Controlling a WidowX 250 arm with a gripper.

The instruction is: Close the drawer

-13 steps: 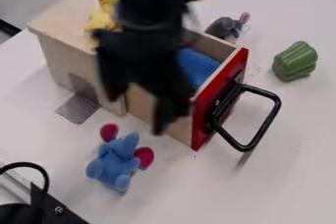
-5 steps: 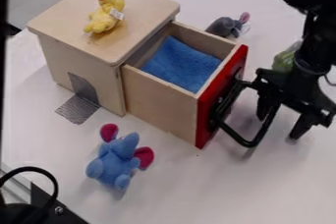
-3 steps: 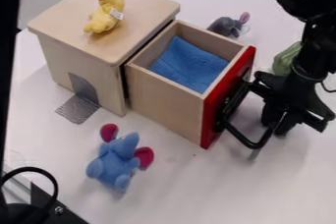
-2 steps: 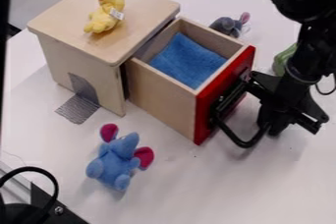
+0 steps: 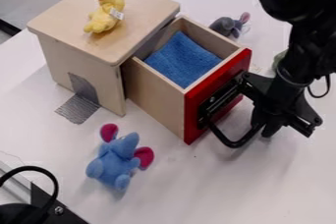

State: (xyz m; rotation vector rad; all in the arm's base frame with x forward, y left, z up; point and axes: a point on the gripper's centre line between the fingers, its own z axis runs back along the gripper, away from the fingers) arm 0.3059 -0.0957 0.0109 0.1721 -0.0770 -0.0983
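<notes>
hand: at the black handle (image 5: 232, 144), its fingers drawn close together on the outer bar; the hand (image 5: 264, 127) has hold of that bar.
drawer: just left of the hand, standing open, its red front (image 5: 197, 110) toward the hand; the drawer (image 5: 152, 95) sits a little askew to the wooden box (image 5: 141, 9).
blue cloth: inside the drawer, up and left from the hand; the cloth (image 5: 182, 60) lies folded.
wooden box: farther left of the hand, beyond the drawer.
yellow plush duck: up and far left from the hand, on top of the box; the duck (image 5: 101, 20) has an orange beak.
blue plush elephant: down and well left of the hand, with pink ears; the elephant (image 5: 117, 161) lies on the desk (image 5: 197, 193).
grey plush mouse: above the hand, beside the drawer's far side; the mouse (image 5: 224, 25) has a pink ear.
green toy: above the hand, partly hidden behind the arm (image 5: 298, 4); the toy (image 5: 278, 60) is on the desk.
</notes>
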